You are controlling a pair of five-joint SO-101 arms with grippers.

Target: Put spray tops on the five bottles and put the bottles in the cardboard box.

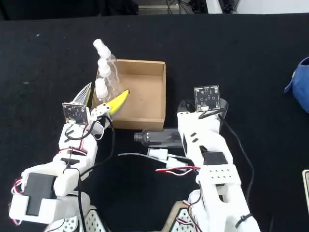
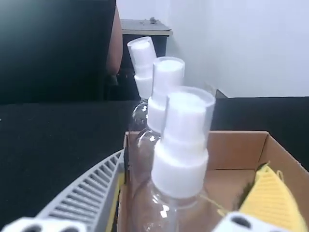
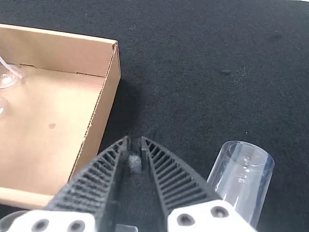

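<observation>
Although the left claw (image 1: 108, 92) stands wide apart, it clamps nothing. Its grey ribbed finger (image 2: 82, 198) sits outside the open brown cardboard box (image 1: 145, 72) and its yellow finger (image 2: 270, 193) inside, with the box wall between them. The nearest clear plastic bottle with a white spray top (image 2: 181, 140) stands between the two fingers; contact with either cannot be told. Two more topped clear bottles (image 1: 104, 65) line up just beyond the claw along the same wall. The right claw (image 3: 134, 142) has its dark ribbed fingers nearly together, leaving a thin slot. A whitish speck (image 3: 133, 162) in that slot is too small to identify. Just beside this claw, apart from the fingers, is a clear plastic cylinder (image 3: 240, 169), seemingly a bottle body, its lower part cut off by the frame. From above, the right claw's fingers are hidden under the square wrist camera board (image 1: 207, 98). Behind that claw, beside the arm, a capless clear bottle (image 1: 159, 137) lies on its side on the black cloth (image 1: 251, 48). Two loose white spray tops (image 1: 158, 154) lie farther back.
</observation>
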